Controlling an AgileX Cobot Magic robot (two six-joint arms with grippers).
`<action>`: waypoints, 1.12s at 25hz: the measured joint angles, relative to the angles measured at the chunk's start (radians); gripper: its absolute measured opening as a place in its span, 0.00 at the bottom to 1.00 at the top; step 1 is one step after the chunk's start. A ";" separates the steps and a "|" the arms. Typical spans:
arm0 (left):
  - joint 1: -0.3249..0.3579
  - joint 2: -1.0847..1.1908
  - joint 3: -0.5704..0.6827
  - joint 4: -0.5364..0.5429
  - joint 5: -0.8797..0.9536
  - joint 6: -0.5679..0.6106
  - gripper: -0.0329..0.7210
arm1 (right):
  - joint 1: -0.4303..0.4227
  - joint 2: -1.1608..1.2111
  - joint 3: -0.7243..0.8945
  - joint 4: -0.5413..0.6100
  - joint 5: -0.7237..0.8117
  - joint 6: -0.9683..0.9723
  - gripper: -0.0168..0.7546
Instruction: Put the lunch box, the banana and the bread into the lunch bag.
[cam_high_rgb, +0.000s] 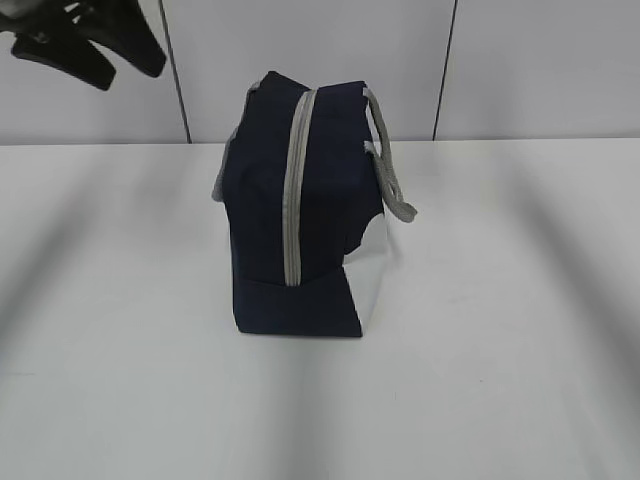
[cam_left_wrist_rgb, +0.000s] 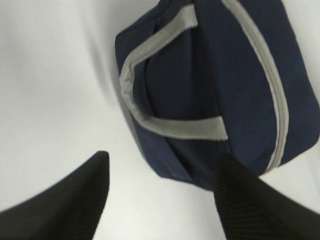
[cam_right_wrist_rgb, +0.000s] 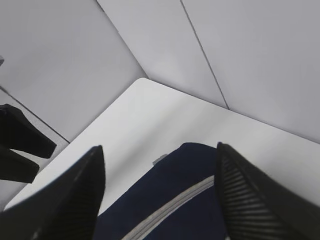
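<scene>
The navy lunch bag (cam_high_rgb: 290, 210) stands in the middle of the white table, its grey zipper trim (cam_high_rgb: 294, 190) running along the top and looking closed. A grey strap handle (cam_high_rgb: 392, 175) hangs on its right side. My left gripper (cam_high_rgb: 135, 75) hovers high at the far left, well away from the bag, open and empty; its wrist view looks down on the lunch bag (cam_left_wrist_rgb: 210, 75) past the left gripper (cam_left_wrist_rgb: 162, 156). My right gripper (cam_right_wrist_rgb: 159, 147) is open, out of the high view, holding nothing. The lunch box, banana and bread are out of view.
The white table (cam_high_rgb: 120, 350) spreads bare on both sides of the bag and in front of it. A grey panelled wall (cam_high_rgb: 520, 60) rises behind the table's far edge. A white side panel (cam_high_rgb: 372, 280) shows on the bag's right face.
</scene>
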 joint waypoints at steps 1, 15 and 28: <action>-0.002 -0.015 0.000 0.028 0.023 -0.017 0.64 | 0.000 -0.037 0.041 0.000 0.008 -0.010 0.67; -0.197 -0.302 0.214 0.199 0.053 -0.178 0.61 | 0.188 -0.469 0.663 0.009 0.469 -0.251 0.67; -0.200 -0.848 0.713 0.204 0.011 -0.267 0.60 | 0.489 -0.502 0.919 0.056 1.027 -0.661 0.67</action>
